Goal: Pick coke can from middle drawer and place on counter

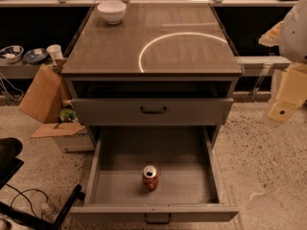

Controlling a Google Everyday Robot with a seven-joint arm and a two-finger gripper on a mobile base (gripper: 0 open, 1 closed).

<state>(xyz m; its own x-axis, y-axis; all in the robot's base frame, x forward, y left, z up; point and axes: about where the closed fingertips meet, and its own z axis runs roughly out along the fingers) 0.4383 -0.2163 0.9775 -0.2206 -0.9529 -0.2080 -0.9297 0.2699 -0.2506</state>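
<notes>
The coke can (150, 178) stands upright on the floor of the open middle drawer (187, 181), near its front centre. It is red with a silver top. The drawer is pulled fully out towards me, and its small dark handle (157, 218) is at the bottom edge. The counter (192, 56) is the glossy grey-brown cabinet top above, with a bright white arc across it. My gripper (283, 110) hangs at the far right, beside the cabinet and level with the upper drawer. It is well above and to the right of the can and holds nothing.
A white bowl (112, 11) sits at the counter's back left. The upper drawer front (153, 110) with its black bar handle is partly open. A cardboard box (43, 95) and a shelf with bowls (10, 53) stand to the left. A black chair base (19, 186) and cables lie at the lower left.
</notes>
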